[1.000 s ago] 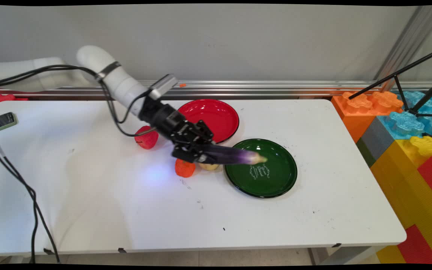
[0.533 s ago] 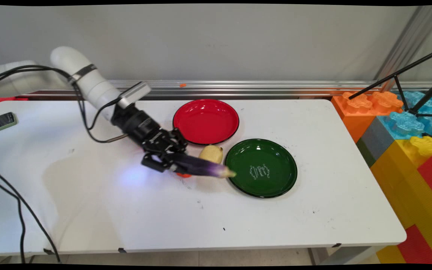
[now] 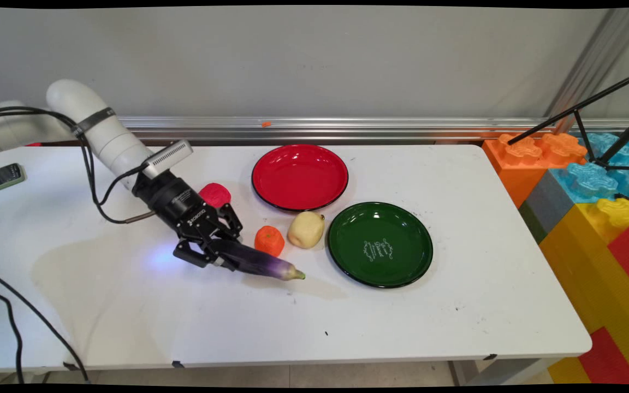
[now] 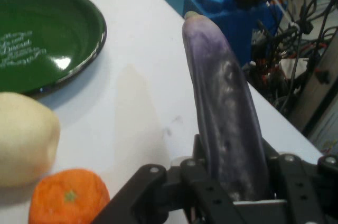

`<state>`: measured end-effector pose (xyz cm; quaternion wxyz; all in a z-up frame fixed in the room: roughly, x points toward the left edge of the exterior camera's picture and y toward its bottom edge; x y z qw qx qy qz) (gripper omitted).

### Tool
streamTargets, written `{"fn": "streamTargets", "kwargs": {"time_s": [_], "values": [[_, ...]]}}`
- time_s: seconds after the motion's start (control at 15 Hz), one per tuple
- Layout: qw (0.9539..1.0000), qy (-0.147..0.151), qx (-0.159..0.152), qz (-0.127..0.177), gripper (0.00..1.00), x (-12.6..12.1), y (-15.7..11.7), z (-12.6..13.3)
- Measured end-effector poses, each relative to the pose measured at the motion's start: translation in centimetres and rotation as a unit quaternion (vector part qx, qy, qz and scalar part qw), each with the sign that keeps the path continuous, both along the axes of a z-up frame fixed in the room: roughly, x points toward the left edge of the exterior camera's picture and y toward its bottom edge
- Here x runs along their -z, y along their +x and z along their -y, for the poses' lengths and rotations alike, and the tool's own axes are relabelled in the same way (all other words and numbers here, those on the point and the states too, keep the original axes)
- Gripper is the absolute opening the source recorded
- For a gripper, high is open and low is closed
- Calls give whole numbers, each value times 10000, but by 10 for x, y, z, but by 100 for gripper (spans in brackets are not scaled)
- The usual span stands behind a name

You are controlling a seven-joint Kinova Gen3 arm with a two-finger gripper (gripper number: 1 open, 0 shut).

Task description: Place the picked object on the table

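The gripper (image 3: 220, 256) pinches a purple eggplant (image 3: 262, 263) at its base, low over the table (image 3: 402, 327), beside the orange fruit (image 3: 269, 240) and yellow fruit (image 3: 306, 229). We judge the long overhang could pivot or slip.

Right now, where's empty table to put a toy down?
Bare table lies near the front edge, below the eggplant and green plate. It is crowded where the orange fruit, yellow fruit and red plate bunch together.
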<state>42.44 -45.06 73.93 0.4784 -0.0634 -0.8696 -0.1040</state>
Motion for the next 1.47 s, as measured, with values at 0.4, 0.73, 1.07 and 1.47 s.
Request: {"fn": "streamTargets", "kwargs": {"time_s": [0.4, 0.73, 1.07, 1.47], "values": [[9997, 14, -152, 216, 0, 21, 7, -1], [9989, 21, -294, 352, 0, 41, 7, 2], [9983, 14, -405, 418, 0, 55, 3, 5], [9978, 31, -521, 402, 100, 60, 1, 8]]}}
